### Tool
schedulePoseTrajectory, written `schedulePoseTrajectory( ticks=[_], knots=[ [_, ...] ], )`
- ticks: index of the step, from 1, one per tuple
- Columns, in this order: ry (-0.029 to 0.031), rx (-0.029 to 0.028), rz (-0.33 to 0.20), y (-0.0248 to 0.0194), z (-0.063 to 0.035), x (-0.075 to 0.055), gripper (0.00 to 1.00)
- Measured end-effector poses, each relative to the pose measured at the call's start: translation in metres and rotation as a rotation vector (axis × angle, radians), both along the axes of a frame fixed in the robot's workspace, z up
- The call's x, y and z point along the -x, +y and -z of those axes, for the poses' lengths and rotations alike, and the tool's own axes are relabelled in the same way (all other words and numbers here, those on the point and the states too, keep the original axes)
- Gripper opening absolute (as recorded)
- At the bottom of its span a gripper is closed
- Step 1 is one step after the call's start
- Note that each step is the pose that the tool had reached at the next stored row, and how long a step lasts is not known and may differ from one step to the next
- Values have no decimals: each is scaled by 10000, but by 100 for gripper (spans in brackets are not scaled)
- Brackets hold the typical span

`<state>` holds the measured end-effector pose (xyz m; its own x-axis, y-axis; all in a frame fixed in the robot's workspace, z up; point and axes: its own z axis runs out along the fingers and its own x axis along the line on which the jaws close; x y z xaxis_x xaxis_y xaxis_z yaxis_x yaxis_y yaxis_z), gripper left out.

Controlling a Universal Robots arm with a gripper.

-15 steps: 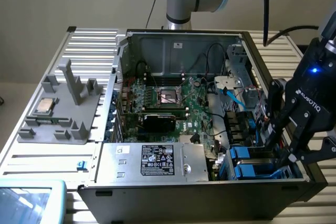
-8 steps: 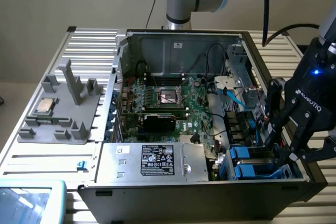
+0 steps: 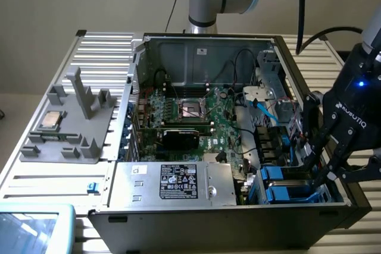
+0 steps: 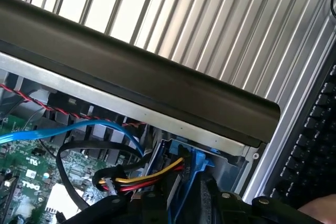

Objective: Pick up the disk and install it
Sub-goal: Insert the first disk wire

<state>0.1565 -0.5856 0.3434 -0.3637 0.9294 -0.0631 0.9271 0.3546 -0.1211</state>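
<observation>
The open computer case lies on the slatted table. My gripper reaches down into the drive bay at the case's front corner, on the exterior view's right. The disk shows there as bright blue carrier plastic low in the bay, right at my fingertips; its grey body and label are hidden. In the wrist view the disk's blue rail rises between my black fingers, which sit close against it, so the gripper looks shut on it. A yellow, red and black power cable ends just beside the rail.
A second blue carrier sits alongside in the bay. Blue data cables and black wires cross near the bay. The silver box with a black label fills the case's front. A grey fixture with a CPU chip stands at the left. A keyboard lies outside the case wall.
</observation>
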Motion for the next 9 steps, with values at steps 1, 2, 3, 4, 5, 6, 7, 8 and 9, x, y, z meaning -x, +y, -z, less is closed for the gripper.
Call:
schedulePoseTrajectory(
  ticks=[1, 2, 3, 4, 5, 6, 7, 8, 9],
  knots=[
    [0, -6, -67, -2, 0, 0, 39],
    [0, -9, -134, -4, 0, -1, 31],
    [0, -13, -197, -6, 0, -2, 31],
    [0, -22, -268, -7, 0, -4, 31],
    [0, -38, -378, -7, -1, -6, 31],
    [0, -57, -507, -7, -1, -9, 31],
    [-1, -78, -632, -7, 0, -10, 31],
    [-2, -97, -754, -7, 0, -11, 31],
    [-4, -114, -862, -7, 0, -12, 31]
  ],
)
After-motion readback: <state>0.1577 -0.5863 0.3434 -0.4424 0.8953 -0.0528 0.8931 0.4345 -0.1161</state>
